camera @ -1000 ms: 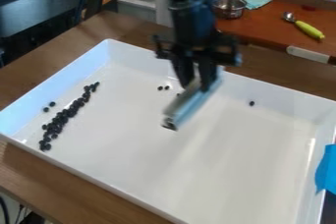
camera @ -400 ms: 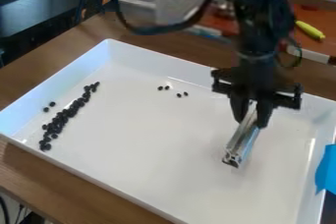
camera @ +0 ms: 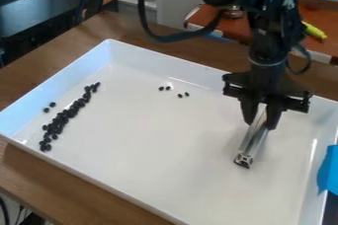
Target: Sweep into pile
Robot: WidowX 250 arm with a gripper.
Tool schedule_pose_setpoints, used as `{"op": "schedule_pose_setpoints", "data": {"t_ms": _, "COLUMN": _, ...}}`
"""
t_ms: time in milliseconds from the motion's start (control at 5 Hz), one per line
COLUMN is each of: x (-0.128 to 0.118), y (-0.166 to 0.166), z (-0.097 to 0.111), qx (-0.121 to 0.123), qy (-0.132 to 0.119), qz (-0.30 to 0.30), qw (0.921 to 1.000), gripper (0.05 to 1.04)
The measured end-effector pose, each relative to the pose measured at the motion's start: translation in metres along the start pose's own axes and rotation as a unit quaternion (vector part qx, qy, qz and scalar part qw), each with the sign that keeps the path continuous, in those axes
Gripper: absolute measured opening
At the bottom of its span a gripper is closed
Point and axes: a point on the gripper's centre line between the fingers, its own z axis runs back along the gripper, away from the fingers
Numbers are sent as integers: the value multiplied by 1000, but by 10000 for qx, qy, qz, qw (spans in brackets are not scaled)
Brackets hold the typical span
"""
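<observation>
- Fingers (camera: 249, 110): I have them clamped on the bar (camera: 253, 142).
- Beans (camera: 64, 115): main row near left edge of tray (camera: 165, 140); four near its far edge.

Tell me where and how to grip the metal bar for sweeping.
The metal bar looks best gripped from above near its upper end, where the gripper has it, one finger per long side: it is straight, narrow and slanted, leaving its lower length free.
</observation>
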Motion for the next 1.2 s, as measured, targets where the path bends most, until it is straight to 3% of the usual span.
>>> {"op": "schedule_pose_setpoints", "data": {"t_ms": 400, "x": 6, "y": 17, "z": 1, "qx": -59, "qy": 66, "qz": 61, "qw": 9999, "gripper": 325}}
{"op": "schedule_pose_setpoints", "data": {"t_ms": 1000, "x": -3, "y": 81, "z": 23, "qx": -220, "qy": 4, "qz": 179, "qw": 9996, "gripper": 325}}
{"op": "schedule_pose_setpoints", "data": {"t_ms": 1200, "x": -4, "y": 84, "z": 26, "qx": -305, "qy": 53, "qz": 60, "qw": 9995, "gripper": 325}}
